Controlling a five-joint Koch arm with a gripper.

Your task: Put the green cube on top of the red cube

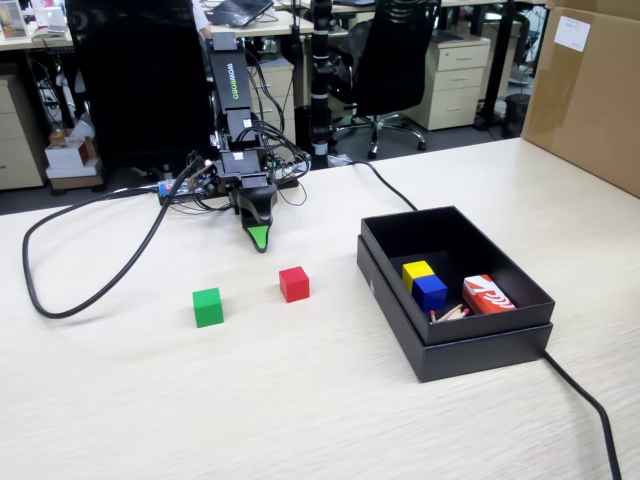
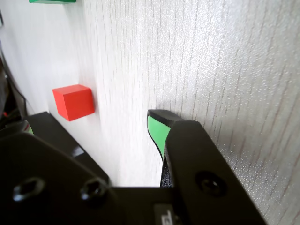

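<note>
The gripper (image 1: 259, 240) hangs low over the table (image 1: 300, 400), its green pointed tip aimed down at the pale wood surface, close to it. Only one tip shows in the fixed view, but in the wrist view (image 2: 157, 129) both jaws are seen, one at the left edge and one right of centre, wide apart. Nothing is visible between them.

The red cube (image 1: 294, 284) sits on the table near the gripper, a little forward and to the right of the tip in the fixed view; in the wrist view it (image 2: 73, 101) lies to the left of the right-hand jaw, apart from it. The green cube (image 1: 208, 307) rests on the table further out, to the left of the red cube in the fixed view and well clear of it; the two do not touch. In the wrist view only a sliver of it (image 2: 51, 1) shows at the top edge.

To the right in the fixed view stands an open black box (image 1: 460, 345). Inside it a yellow cube (image 1: 416, 270) and a blue cube (image 1: 430, 291) sit touching, with a red-and-white packet (image 1: 488, 295) just beside them. A thick black cable (image 1: 90, 285) loops across the table from the arm's base.
</note>
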